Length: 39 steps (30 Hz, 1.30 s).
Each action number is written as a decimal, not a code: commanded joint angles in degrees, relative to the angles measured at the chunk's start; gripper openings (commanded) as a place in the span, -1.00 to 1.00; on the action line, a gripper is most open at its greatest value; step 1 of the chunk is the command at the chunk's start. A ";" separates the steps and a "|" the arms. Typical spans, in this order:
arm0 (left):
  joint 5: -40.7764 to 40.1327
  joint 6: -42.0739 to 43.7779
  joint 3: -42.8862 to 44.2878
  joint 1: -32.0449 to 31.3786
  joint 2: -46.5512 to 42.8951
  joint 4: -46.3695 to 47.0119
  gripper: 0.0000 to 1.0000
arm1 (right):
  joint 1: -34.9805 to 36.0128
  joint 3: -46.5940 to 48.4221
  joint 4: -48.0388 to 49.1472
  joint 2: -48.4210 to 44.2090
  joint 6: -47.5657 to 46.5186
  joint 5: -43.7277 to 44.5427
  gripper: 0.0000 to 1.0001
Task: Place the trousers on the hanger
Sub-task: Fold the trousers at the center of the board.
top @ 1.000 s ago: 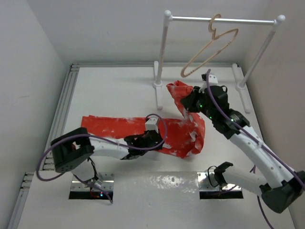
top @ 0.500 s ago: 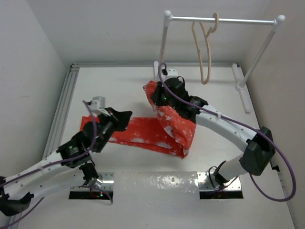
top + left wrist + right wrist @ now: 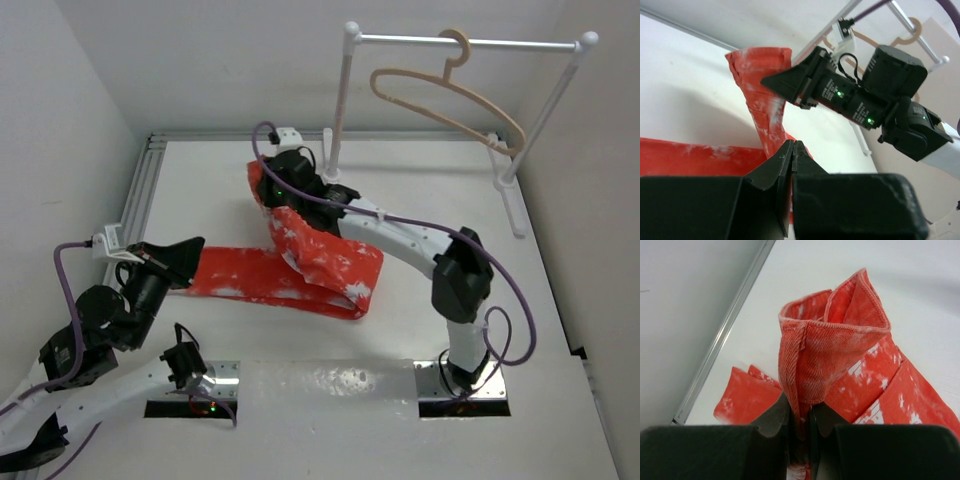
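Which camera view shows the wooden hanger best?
The top external view: the hanger shows whole there, hooked on the white rail. The left wrist view shows only bits of the hanger behind the right arm. The right wrist view shows none of it.

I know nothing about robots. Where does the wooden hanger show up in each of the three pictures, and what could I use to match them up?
Top external: the hanger hangs from the white rail, in the upper right.
Left wrist: only parts of it show, near the top right corner.
Right wrist: it is not in this picture.
Shared landmark: the trousers, red-orange with white speckles, appear in all three views.
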 commanded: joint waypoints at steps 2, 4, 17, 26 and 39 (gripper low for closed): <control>-3.75 0.41 2.39 -0.04 -1.89 -5.83 -0.98 | 3.57 13.45 2.69 7.24 -2.34 0.93 -1.00; -4.28 0.23 2.74 -0.13 -2.77 -6.53 -0.97 | 5.15 20.23 0.49 12.16 -2.69 0.06 -1.00; -8.58 -1.17 2.83 -0.57 -4.88 -9.17 -0.97 | 15.09 19.91 10.31 20.64 -11.04 -7.58 -1.00; -11.22 -2.84 1.95 -1.98 -6.20 -10.05 -0.96 | 17.28 17.15 18.23 23.51 -6.30 -21.38 -1.00; -14.39 -4.17 4.14 -3.12 -6.73 -12.52 -0.95 | 16.94 -1.08 27.19 12.33 -4.72 -13.93 0.70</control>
